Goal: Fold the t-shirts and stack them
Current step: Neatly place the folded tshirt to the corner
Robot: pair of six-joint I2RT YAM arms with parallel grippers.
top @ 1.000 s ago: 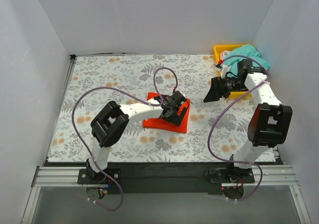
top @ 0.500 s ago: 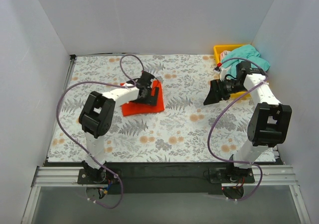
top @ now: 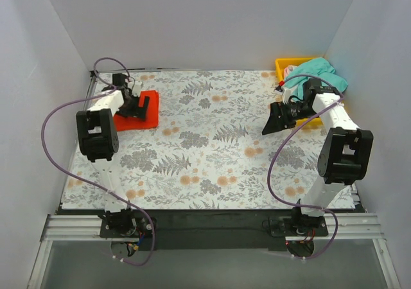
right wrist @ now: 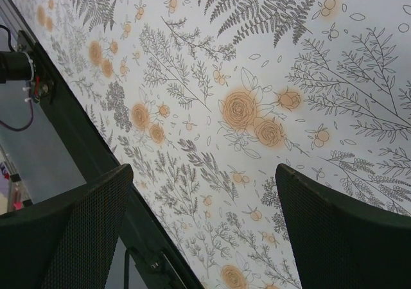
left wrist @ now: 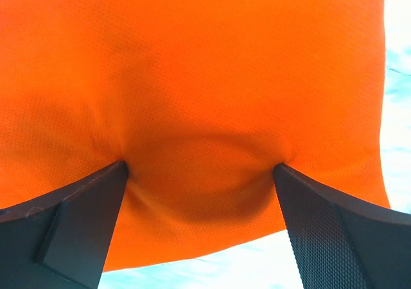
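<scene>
Upper left of the top view: the folded orange-red t-shirt (top: 148,111) lies on the floral table (top: 212,154). The left gripper (top: 133,103), jaws spread wide, dents the cloth with 2 fingertips (left wrist: 119,170). Upper right: the teal-green t-shirt (top: 319,69) is heaped on the yellow bin (top: 285,63). The right gripper (top: 270,122) hangs near it, released and empty.

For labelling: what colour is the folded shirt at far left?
Orange-red shirt, clearest in left wrist view.
</scene>
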